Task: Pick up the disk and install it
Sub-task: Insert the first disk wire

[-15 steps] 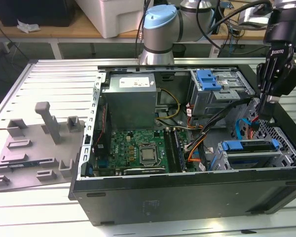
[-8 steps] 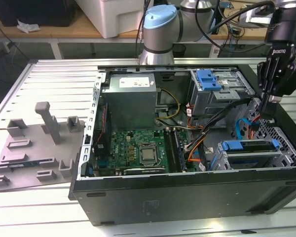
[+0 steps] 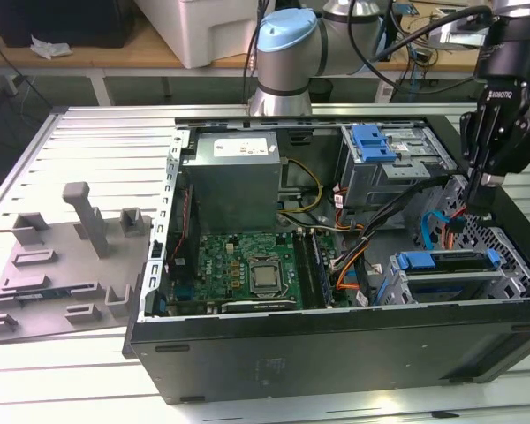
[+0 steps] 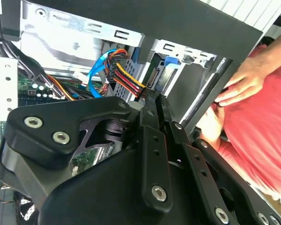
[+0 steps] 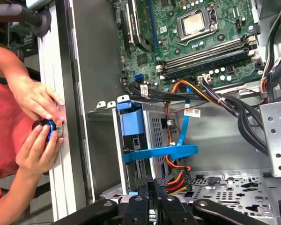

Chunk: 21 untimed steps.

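Here, the disk (image 3: 442, 261) just beside gripper (image 3: 481, 200).

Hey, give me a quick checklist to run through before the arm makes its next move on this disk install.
1. Disk seated: it sits in the drive cage; whether fully home, cannot tell.
2. Gripper free of load: not fully shut, most likely something in it, not ok.
3. Cable bundle clear of the gripper: right beside its tip, not ok.
4. Person's hand off the case: at the table's edge, ok.
5. Case side open: ok.
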Each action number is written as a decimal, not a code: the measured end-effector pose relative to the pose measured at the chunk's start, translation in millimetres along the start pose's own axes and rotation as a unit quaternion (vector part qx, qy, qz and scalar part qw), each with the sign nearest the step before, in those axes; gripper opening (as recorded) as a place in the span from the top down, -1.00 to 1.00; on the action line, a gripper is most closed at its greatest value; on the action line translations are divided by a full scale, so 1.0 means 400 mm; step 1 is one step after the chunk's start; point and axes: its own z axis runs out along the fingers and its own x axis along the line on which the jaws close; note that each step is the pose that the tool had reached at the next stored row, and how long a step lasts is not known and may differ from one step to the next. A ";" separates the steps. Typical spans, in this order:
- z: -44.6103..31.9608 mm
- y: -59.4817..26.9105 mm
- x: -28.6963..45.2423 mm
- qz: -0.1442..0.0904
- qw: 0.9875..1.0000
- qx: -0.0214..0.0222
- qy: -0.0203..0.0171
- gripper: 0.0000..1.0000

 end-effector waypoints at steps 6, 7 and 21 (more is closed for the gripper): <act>0.004 0.009 0.020 -0.002 1.000 0.000 -0.019 0.66; 0.004 0.010 0.024 -0.002 1.000 0.001 -0.019 0.66; 0.010 0.014 0.071 -0.008 0.999 0.007 -0.041 0.66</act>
